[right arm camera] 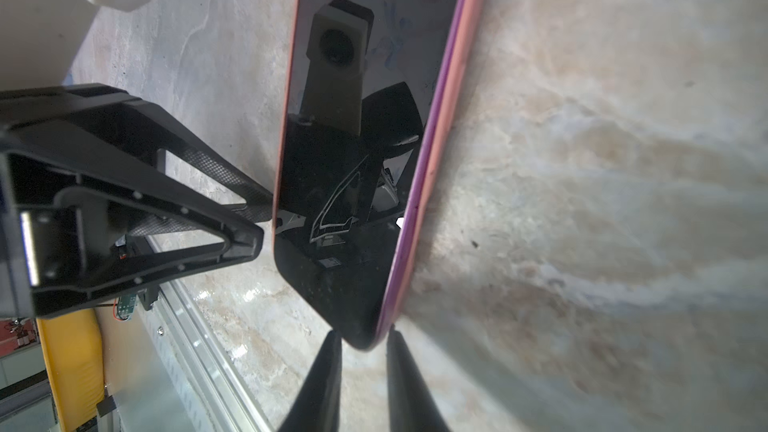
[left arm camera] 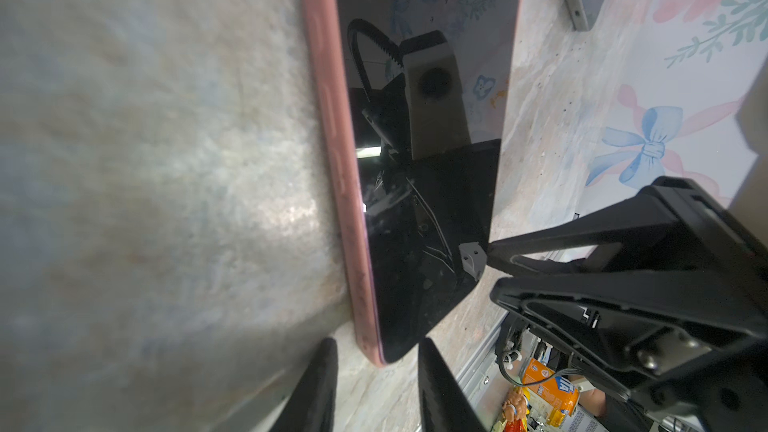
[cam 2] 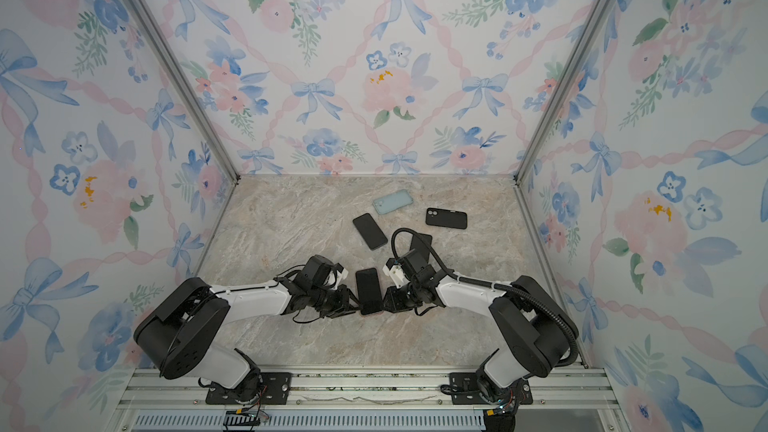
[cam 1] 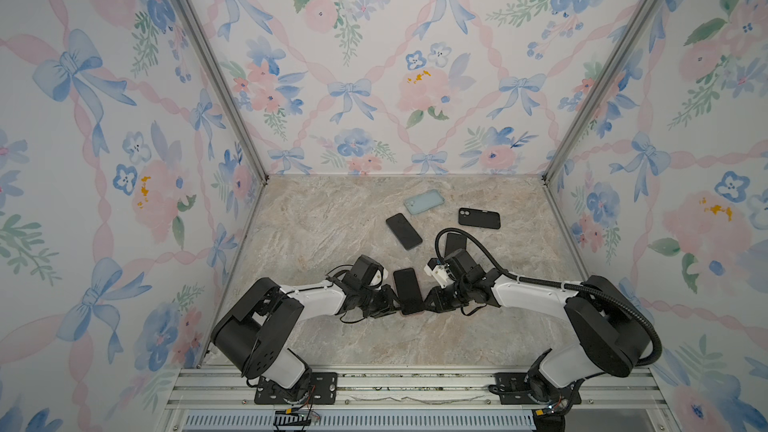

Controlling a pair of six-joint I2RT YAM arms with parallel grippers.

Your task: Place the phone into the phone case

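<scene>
A phone point(cam 1: 408, 289) with a dark screen lies in a pink phone case point(left arm camera: 328, 118) on the marble table, near the front in both top views. Along one long side a purple strip of the phone shows beside the pink rim point(right arm camera: 457, 68). My left gripper point(cam 1: 397, 310) is open and straddles the phone's near left corner point(left arm camera: 377, 342), with gaps on both sides. My right gripper point(cam 1: 426, 305) has its tips on both sides of the near right corner point(right arm camera: 363, 331), closing but not yet shut on it.
Farther back lie a bare black phone point(cam 1: 404, 231), a light blue case point(cam 1: 424, 201) and a black case point(cam 1: 479, 218). Another dark flat item point(cam 1: 455, 243) is partly hidden behind the right wrist. Metal rails point(cam 1: 415, 384) line the front edge, and papered walls enclose the other sides.
</scene>
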